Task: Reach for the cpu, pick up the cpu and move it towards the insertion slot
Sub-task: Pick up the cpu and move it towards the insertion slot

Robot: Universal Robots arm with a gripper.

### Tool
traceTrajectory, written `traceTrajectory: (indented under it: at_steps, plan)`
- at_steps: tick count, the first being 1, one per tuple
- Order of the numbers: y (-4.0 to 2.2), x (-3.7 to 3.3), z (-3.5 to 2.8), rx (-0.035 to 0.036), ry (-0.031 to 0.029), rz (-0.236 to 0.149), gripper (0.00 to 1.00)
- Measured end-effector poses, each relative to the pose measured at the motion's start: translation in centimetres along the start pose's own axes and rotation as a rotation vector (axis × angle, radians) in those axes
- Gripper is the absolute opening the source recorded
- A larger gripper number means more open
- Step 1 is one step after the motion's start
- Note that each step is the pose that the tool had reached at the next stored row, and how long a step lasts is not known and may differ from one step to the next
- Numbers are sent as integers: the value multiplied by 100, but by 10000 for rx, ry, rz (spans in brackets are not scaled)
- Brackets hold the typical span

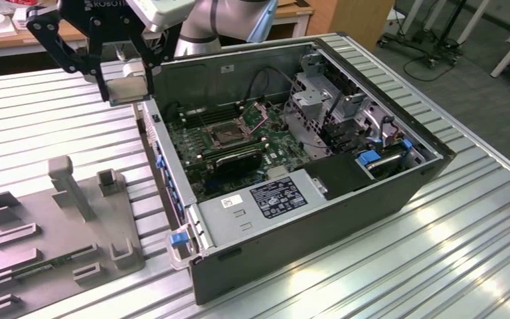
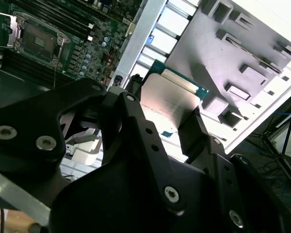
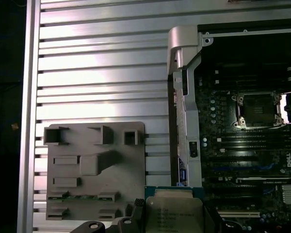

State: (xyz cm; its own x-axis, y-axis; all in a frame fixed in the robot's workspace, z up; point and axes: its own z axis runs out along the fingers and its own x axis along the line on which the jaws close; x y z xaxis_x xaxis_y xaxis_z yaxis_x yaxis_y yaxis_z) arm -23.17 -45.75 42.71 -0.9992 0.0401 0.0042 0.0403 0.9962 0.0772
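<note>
The cpu is a flat silvery square chip held in the air by my gripper, which is shut on it, its black fingers at both sides. It hangs just outside the open computer case's wall, at the exterior view's upper left. In both wrist views the cpu shows between the black fingers. The insertion slot is a dark square socket in a silver frame on the green board inside the case, also seen in both wrist views.
The open computer case lies on a ribbed metal table. A grey holder block with upright posts and pockets sits at the exterior view's lower left. Drive cages and cables fill the case's far side.
</note>
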Motion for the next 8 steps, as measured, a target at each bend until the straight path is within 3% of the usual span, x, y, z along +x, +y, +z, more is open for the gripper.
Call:
traceTrajectory:
  at_steps: [8]
  plan:
    - [3,-86,0,0,0,-1,54]
